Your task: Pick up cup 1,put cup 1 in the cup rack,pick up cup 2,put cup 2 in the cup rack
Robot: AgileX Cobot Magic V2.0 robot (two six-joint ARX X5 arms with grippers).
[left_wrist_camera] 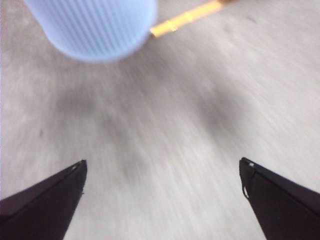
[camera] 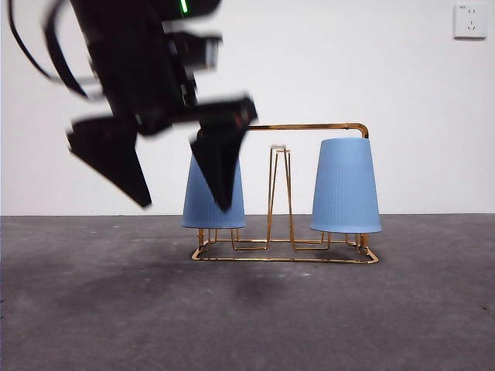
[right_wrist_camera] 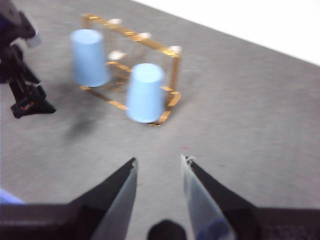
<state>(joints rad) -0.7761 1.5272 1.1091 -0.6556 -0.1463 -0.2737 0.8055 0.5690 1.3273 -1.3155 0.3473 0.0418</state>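
Observation:
The gold wire cup rack (camera: 309, 127) stands on the grey table with two light blue ribbed cups upside down on its prongs: one on the left (camera: 214, 197), one on the right (camera: 346, 185). My left gripper (camera: 183, 202) hangs in the air in front of and left of the left cup, jaws wide open and empty. In the left wrist view this gripper (left_wrist_camera: 162, 165) is apart from the cup (left_wrist_camera: 92, 27) and a rack wire (left_wrist_camera: 187, 19). My right gripper (right_wrist_camera: 159, 161) is farther off, jaws a little apart and empty, facing the rack (right_wrist_camera: 172, 70) and both cups (right_wrist_camera: 90, 57) (right_wrist_camera: 145, 92).
The dark left arm (right_wrist_camera: 20, 75) shows beside the rack in the right wrist view. A white wall with a socket (camera: 470, 21) stands behind the table. The table is grey matting (camera: 348, 325).

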